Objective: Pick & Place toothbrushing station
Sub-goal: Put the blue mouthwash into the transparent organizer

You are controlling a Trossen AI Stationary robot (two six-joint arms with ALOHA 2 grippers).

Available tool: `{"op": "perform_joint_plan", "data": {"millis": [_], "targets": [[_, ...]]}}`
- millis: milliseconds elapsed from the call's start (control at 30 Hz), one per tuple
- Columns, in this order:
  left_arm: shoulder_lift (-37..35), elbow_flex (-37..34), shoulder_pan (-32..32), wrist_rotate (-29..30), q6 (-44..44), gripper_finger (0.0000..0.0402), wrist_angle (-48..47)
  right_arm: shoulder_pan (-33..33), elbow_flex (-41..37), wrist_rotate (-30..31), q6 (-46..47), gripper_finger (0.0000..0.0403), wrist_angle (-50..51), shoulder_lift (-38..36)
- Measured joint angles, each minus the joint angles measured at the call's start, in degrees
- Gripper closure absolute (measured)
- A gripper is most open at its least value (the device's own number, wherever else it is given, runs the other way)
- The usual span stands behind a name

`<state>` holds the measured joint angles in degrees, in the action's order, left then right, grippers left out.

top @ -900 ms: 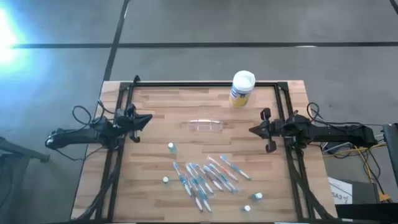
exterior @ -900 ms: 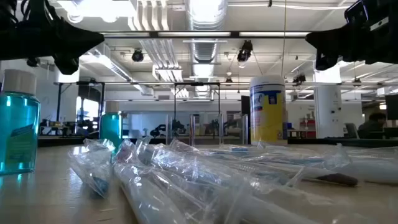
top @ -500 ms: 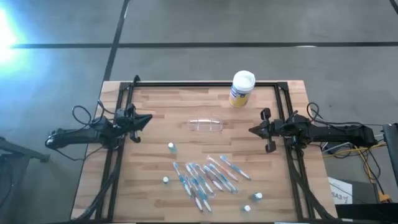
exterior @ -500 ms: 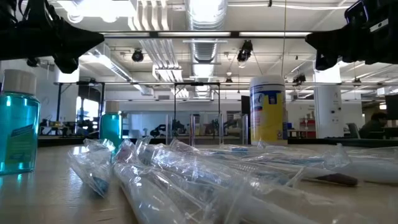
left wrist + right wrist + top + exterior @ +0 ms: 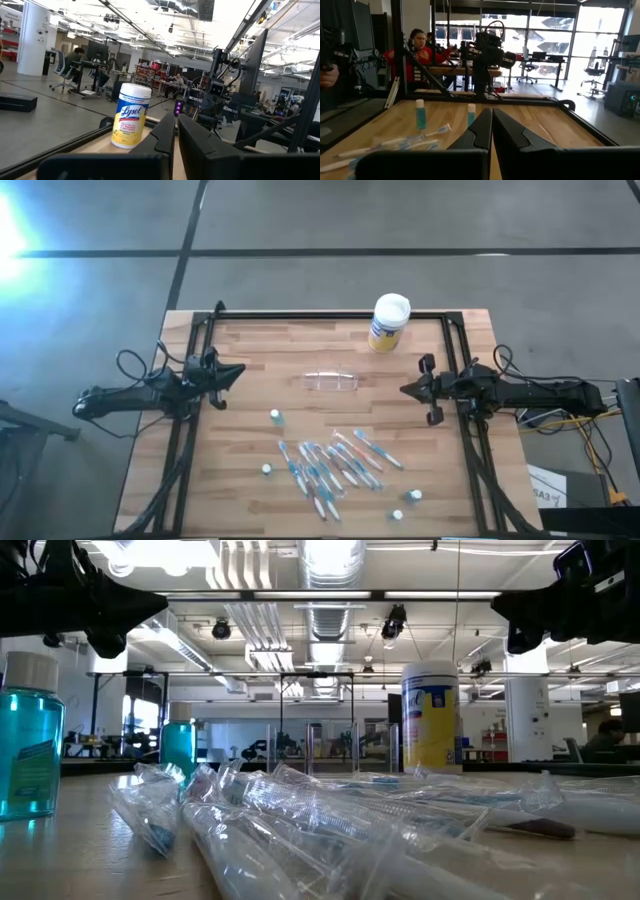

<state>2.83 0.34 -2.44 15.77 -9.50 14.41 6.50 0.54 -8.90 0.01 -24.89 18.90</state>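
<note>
A: Left gripper at the table's left rail, raised, jaws pressed together, holding nothing. Right gripper at the opposite rail, likewise raised, jaws closed and empty.

B: And the toothbrushing station?

A: Standing upright between the two sets of jaws, roughly level with both, well apart from each. See-through cup, nothing visible inside.

B: Toothbrushes?

A: Scattered in a loose heap on the wood, beyond the cup toward the near edge, nearer the right jaws than the left; wrapped in clear film in the low view. Small bottles of blue liquid with white caps around the heap, one just beside the cup.

B: Yellow canister?

A: Upright at the far rail, white lid on, ahead of the left jaws in the left wrist view.
</note>
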Motion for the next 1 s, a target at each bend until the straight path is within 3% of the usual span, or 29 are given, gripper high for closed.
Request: {"op": "perform_joint_plan", "data": {"millis": [500,667,1000], "targets": [[0.6,1.3,0.0,0.0,0.4,0.0376,-1.0,0.0,0.0,0.0,0.0,0.0394,1.0,0.0],[5.8,9.6,0.0,-2.3,2.7,0.0386,-3.3,0.0,0.0,0.0,0.0,0.0394,1.0,0.0],[30.4,33.4,0.0,2.3,0.4,0.0397,-29.5,0.0,0.0,0.0,-1.3,0.0394,1.0,0.0]]}}
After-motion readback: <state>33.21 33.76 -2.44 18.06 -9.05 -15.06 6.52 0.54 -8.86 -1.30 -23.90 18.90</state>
